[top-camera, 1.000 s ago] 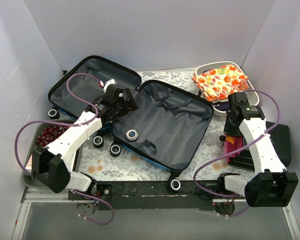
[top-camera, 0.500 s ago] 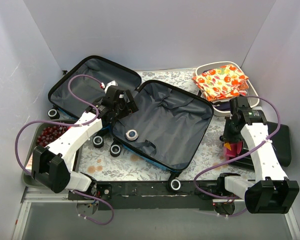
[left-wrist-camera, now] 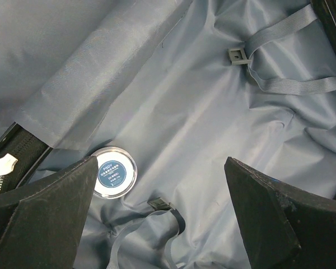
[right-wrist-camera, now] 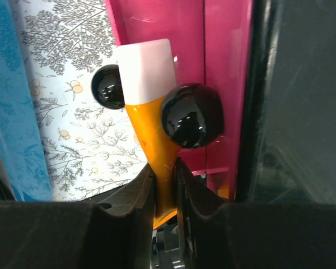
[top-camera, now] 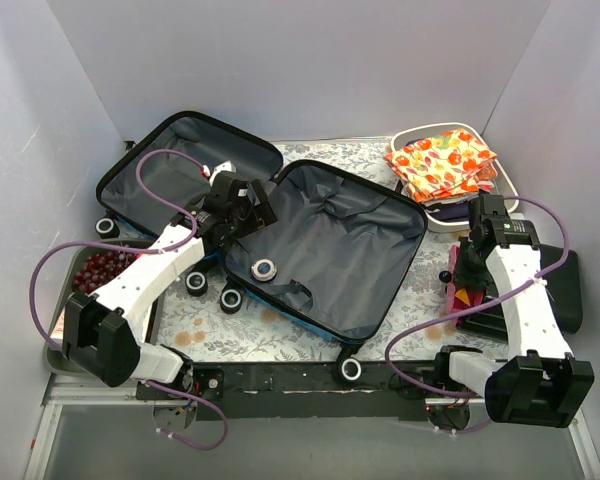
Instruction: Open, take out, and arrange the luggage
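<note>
Round tin (left-wrist-camera: 115,172) label: print illegible

Your luggage (top-camera: 340,250) was lying splayed wide open on the flowery table (top-camera: 230,335), both halves flat with the dark grey lining facing up and the straps slack in the right half. Only a strip of blue shell showed at the edges, black wheels poking out near you.

The left arm (top-camera: 145,275) and right arm (top-camera: 525,295) are showing white link shells with black joint housings, each ending in a blocky black base (top-camera: 100,345). A purple cable (top-camera: 42,290) is looping beside the left arm, and another is hanging by the right. The left end effector (left-wrist-camera: 161,162) is showing matte black, wedge-shaped fingers (left-wrist-camera: 45,218), faintly scuffed; the right end effector (right-wrist-camera: 166,176) is showing black ones too.
</note>
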Motion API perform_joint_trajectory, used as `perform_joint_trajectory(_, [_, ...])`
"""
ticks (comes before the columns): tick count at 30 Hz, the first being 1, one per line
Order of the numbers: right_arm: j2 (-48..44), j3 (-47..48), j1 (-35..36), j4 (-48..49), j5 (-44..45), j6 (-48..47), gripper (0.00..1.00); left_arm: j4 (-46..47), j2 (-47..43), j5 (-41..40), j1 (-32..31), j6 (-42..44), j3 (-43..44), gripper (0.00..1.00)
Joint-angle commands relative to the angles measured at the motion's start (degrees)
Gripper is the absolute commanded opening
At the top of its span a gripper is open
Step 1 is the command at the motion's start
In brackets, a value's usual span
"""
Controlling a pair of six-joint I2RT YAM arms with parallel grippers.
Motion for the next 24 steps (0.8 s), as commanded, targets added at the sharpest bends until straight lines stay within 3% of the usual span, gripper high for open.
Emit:
perform_joint_trajectory(1, [1.3, -0.1, -1.5, -1.0, 3.4, 0.0, 0.29, 0.4, -2.9, -0.3, 0.2, 0.7, 0.0, 0.98])
perform_joint_trajectory(6, [1.8, 0.1, -1.6, -0.6, 3.2, -0.2, 0.46, 0.4, -3.4, -0.3, 0.2, 0.8, 0.1, 0.98])
perform_joint_trajectory(8, [1.6, 0.3, -1.6, -0.1, 2.2, -0.9, 0.48, 0.4, -3.4, -0.5, 0.2, 0.8, 0.1, 0.98])
perform_joint_trajectory(14, [-0.8, 2.2, -1.5, 1.9, -4.0, -4.4, 0.47, 0.4, -3.5, -0.3, 0.2, 0.9, 0.1, 0.98])
perform_joint_trajectory(18, [-3.3, 2.8, -1.5, 2.7, -8.4, -6.5, 0.4, 0.6, -3.7, -0.3, 0.2, 0.9, 0.1, 0.98])
perform_joint_trajectory(24, [-6.4, 2.0, -1.6, -1.7, -6.0, -1.0, 0.39, 0.5, -2.5, -0.3, 0.2, 0.9, 0.2, 0.98])
